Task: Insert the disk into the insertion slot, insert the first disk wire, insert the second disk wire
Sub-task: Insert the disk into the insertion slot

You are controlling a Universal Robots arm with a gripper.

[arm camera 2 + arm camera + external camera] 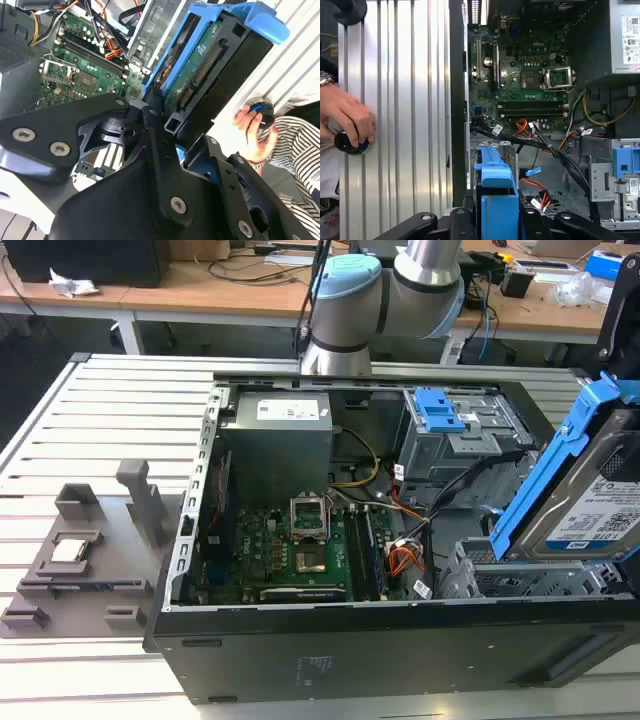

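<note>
The disk (603, 512) sits in a blue carrier (545, 475) and hangs tilted at the exterior view's right, above the right end of the open computer case (330, 660). My gripper (162, 117) is shut on the disk (200, 65), its black fingers (150, 125) clamping the carrier's end; the carrier (496, 200) shows between the gripper's parts (495, 222). The insertion slot (500, 575), a low grey perforated cage, lies just below the disk. Loose black and orange disk wires (405, 555) lie beside the slot, and they also run across the case (530, 132).
The taller grey cage with a blue latch (455, 425) stands behind the slot. A power supply (275, 435) and motherboard (295, 550) fill the case's left. Grey fixtures (80, 550) rest on the slatted table. A person's hand (347, 117) holds a black knob beside the case.
</note>
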